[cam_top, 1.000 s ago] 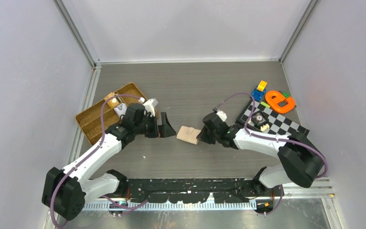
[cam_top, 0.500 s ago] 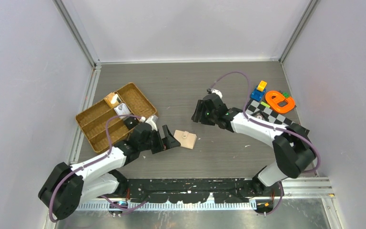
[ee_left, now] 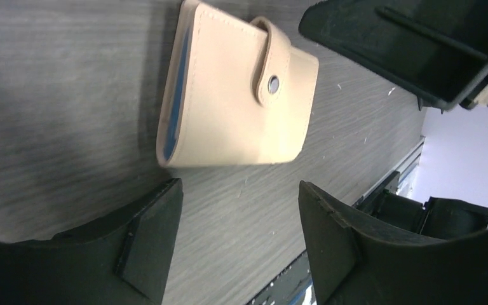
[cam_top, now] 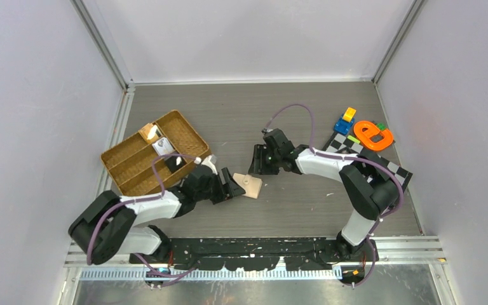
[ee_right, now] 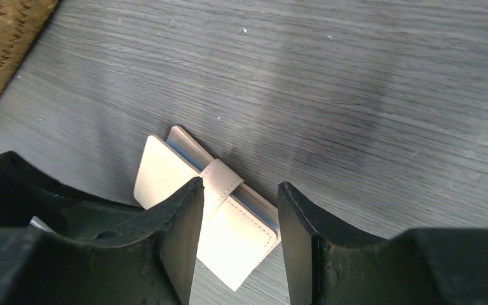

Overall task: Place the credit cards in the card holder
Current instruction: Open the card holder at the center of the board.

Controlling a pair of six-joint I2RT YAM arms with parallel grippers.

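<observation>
The peach-beige card holder [cam_top: 248,185] lies folded shut on the table, its snap tab fastened. A light blue card edge [ee_left: 176,108] shows between its leaves, and also in the right wrist view [ee_right: 192,158]. The grey-silver card is not in view. My left gripper [cam_top: 231,189] is open and empty, low on the table just left of the holder [ee_left: 238,95], not touching it. My right gripper [cam_top: 257,167] is open and empty, hovering just behind and above the holder [ee_right: 244,238], which shows between its fingers.
A brown wicker tray [cam_top: 129,166] with small items in its compartments stands at the left, with its corner in the right wrist view [ee_right: 3,44]. A checkerboard mat [cam_top: 391,166], an orange letter e [cam_top: 373,135] and blue-yellow blocks [cam_top: 345,121] lie at the right.
The right gripper let go of the holder, drew back, then came forward again over it. The left arm swung down beside the holder. The holder shifted slightly toward me and now lies still.
</observation>
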